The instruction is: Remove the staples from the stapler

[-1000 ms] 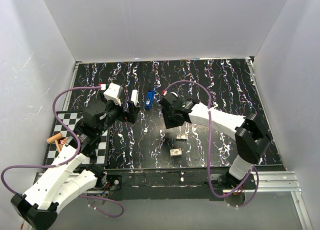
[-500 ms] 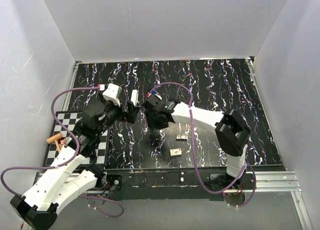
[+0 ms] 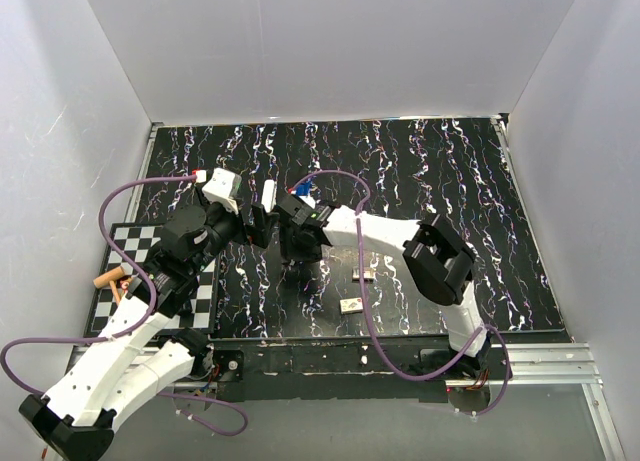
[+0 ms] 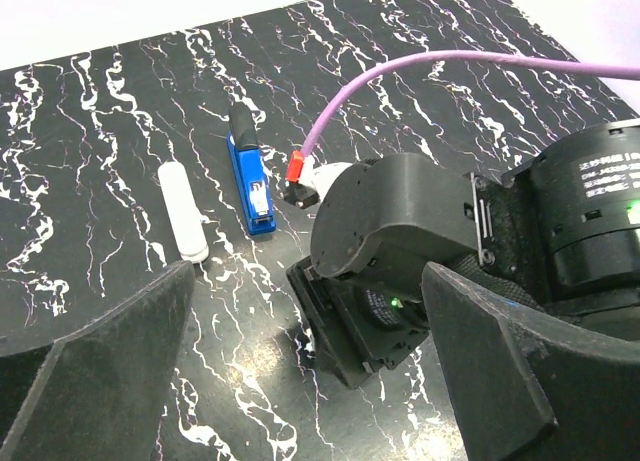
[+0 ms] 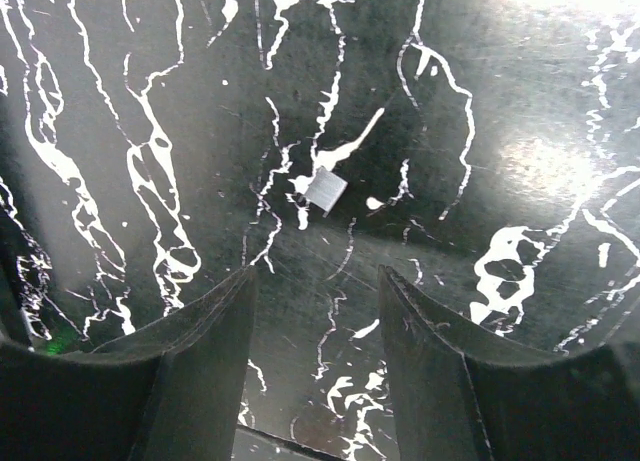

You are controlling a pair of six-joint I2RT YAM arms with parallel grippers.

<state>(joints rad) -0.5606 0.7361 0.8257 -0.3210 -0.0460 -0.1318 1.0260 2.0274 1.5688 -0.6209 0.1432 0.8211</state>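
Toward the back-middle of the desk (image 4: 420, 41), stapler (image 4: 250, 186): blue with a black end, lies flat on the black marbled top, touched by neither pincer.
Beside the stapler: white oblong piece (image 4: 183, 213), just to its left in the left wrist view, roughly parallel to it and not touching.
Left pincer (image 4: 307, 281): fingers spread wide, grips nothing; hovers near the stapler, with the black housing of the right pincer filling much of the gap in its own view.
Right pincer (image 5: 315, 276): fingers apart with bare desk between them, clamps nothing; points down at the desk, close beside the left pincer and on the near side of the stapler.
Small silvery piece (image 5: 325, 191): lies on the desk just beyond the right pincer's fingertips, touches neither finger; too small to tell whether staples.
Nearer the arm bases: upper tan box (image 3: 364, 274) and lower tan box (image 3: 351, 305), close together, well apart from the stapler.
Left edge of the desk: checkered mat (image 3: 125, 246), with a wood-coloured item (image 3: 108, 278) at its left side, too small to name.
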